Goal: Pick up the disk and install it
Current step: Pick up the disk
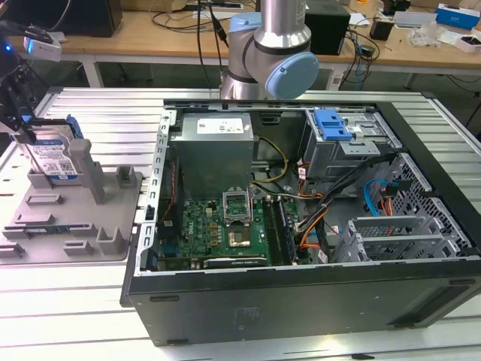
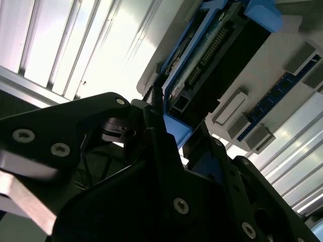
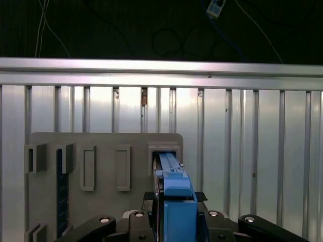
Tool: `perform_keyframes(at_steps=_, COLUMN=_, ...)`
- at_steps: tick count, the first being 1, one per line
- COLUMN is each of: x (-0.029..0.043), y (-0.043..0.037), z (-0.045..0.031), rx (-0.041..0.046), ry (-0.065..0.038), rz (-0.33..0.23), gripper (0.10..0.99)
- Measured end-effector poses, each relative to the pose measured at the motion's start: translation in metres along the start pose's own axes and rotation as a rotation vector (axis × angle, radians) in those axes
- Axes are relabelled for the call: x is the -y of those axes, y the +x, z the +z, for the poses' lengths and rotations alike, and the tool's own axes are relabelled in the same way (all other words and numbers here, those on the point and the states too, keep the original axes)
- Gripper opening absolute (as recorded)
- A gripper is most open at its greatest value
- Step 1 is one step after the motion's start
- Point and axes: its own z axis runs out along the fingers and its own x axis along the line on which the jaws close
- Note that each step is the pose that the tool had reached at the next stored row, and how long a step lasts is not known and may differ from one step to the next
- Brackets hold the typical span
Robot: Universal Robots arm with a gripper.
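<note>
The disk (image 1: 58, 158) stands upright on edge in a slot of the grey fixture tray (image 1: 75, 226) at the exterior view's left, its white-and-blue label facing outward. My gripper (image 1: 26, 131) reaches it from the left and grips its blue carrier edge. In the first wrist view the blue carrier of the disk (image 3: 174, 176) sits tight between the black fingers (image 3: 151, 201), with its far end in the tray's slot (image 3: 164, 151). The second wrist view shows the disk (image 2: 212, 55) from its end, connector side up, with the gripper (image 2: 169, 126) shut on the blue frame.
An open computer case (image 1: 301, 210) fills the middle and right of the slatted aluminium table (image 1: 98, 105). Inside are a motherboard, cables, and a drive cage with a blue latch (image 1: 331, 124). The arm's body (image 1: 267, 53) rises behind the case. Desks with clutter stand at the back.
</note>
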Motion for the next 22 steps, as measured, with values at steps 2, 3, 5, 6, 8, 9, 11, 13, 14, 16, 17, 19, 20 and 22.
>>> perform_keyframes(at_steps=2, x=0.0, y=0.0, z=0.0, rx=0.0, ry=0.0, rz=0.0, gripper=0.369)
perform_keyframes(at_steps=3, x=0.0, y=0.0, z=0.0001, rx=0.0, ry=0.0, rz=0.0, gripper=0.369)
perform_keyframes(at_steps=5, x=0.0, y=0.0001, z=0.0003, rx=0.0, ry=0.0, rz=0.0, gripper=0.369)
perform_keyframes(at_steps=6, x=0.0, y=0.0001, z=0.0003, rx=0.0, ry=0.0, rz=0.0, gripper=0.369)
perform_keyframes(at_steps=8, x=0.0, y=0.0002, z=0.0003, rx=0.0, ry=0.0, rz=0.0, gripper=0.369)
perform_keyframes(at_steps=9, x=0.0, y=0.0002, z=0.0003, rx=0.0, ry=0.0, rz=0.0, gripper=0.369)
perform_keyframes(at_steps=11, x=0.0, y=0.0002, z=0.0004, rx=0.0, ry=0.0, rz=0.0, gripper=0.369)
perform_keyframes(at_steps=13, x=0.0, y=0.0002, z=0.0003, rx=0.0, ry=0.0, rz=0.0, gripper=0.369)
perform_keyframes(at_steps=14, x=0.0, y=0.0002, z=0.0004, rx=0.0, ry=0.0, rz=0.0, gripper=0.369)
perform_keyframes(at_steps=16, x=0.0, y=0.0002, z=0.0001, rx=0.0002, ry=0.0, rz=0.0, gripper=0.369)
perform_keyframes(at_steps=17, x=0.0, y=0.0002, z=-0.0013, rx=0.0001, ry=0.0, rz=0.0, gripper=0.369)
perform_keyframes(at_steps=19, x=0.0, y=0.0001, z=-0.0057, rx=0.0, ry=0.0, rz=0.0, gripper=0.369)
perform_keyframes(at_steps=20, x=0.0, y=0.0, z=-0.0083, rx=0.0, ry=0.0, rz=0.0, gripper=0.369)
perform_keyframes(at_steps=22, x=-0.0001, y=-0.0001, z=-0.0123, rx=0.0001, ry=0.0, rz=0.0, gripper=0.369)
